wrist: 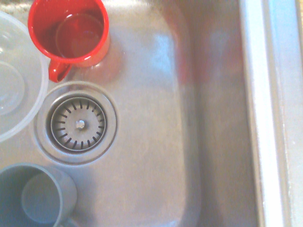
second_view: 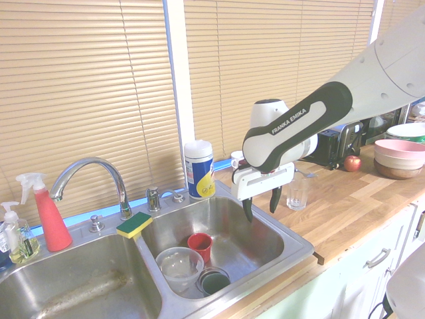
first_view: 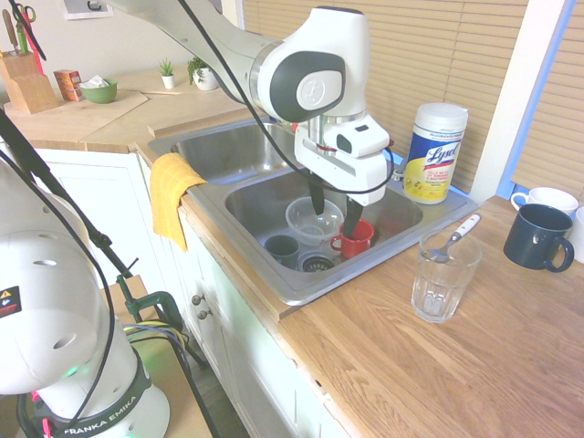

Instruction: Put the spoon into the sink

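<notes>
Gripper (first_view: pixel 336 222) points straight down above the sink (first_view: pixel 274 274), fingers spread apart, nothing between them. Directly below, in the basin: red cup (first_view: pixel 354 239), clear plastic bowl (first_view: pixel 313 217), drain strainer (wrist: pixel 78 124), dark grey cup (first_view: pixel 282 249). Farther off, on the wooden counter (first_view: pixel 438 365) beside the basin, the spoon (first_view: pixel 453 237) lies across the top of a drinking glass (first_view: pixel 443 276), white handle sticking out. Beyond it, a wipes canister (first_view: pixel 434 151).

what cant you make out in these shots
- Spoon bowl: first exterior view, blurred against the glass; second exterior view, too small, partly behind the arm.
- Dark cup: wrist view, cut off by the edge.
- Left basin of the sink: first exterior view, partly behind the arm.
</notes>
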Robot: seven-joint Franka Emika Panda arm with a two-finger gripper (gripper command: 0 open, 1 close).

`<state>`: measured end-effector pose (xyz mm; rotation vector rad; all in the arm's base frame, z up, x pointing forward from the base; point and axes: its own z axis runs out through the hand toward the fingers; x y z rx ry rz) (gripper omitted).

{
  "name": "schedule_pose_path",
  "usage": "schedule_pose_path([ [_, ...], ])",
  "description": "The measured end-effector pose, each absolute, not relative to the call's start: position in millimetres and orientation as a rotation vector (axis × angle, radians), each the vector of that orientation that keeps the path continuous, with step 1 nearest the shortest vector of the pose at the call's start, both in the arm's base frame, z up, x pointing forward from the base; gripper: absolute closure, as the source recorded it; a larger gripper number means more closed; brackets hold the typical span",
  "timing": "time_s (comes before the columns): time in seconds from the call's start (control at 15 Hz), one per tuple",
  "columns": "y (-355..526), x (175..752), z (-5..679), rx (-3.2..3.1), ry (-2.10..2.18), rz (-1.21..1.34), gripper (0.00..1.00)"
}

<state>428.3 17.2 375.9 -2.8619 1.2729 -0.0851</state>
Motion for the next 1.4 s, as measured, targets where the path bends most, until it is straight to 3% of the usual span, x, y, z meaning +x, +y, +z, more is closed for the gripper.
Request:
schedule_pose_path([
  [0.4, 17, 433, 398, -2.838, 1.229, -0.262, 0.0],
  [0.73, 4, 390, 446, -2.84, 1.073, -0.488, 0.0],
  [1.4, -121, 370, 532, -2.734, 0.99, -0.519, 0.0],
])
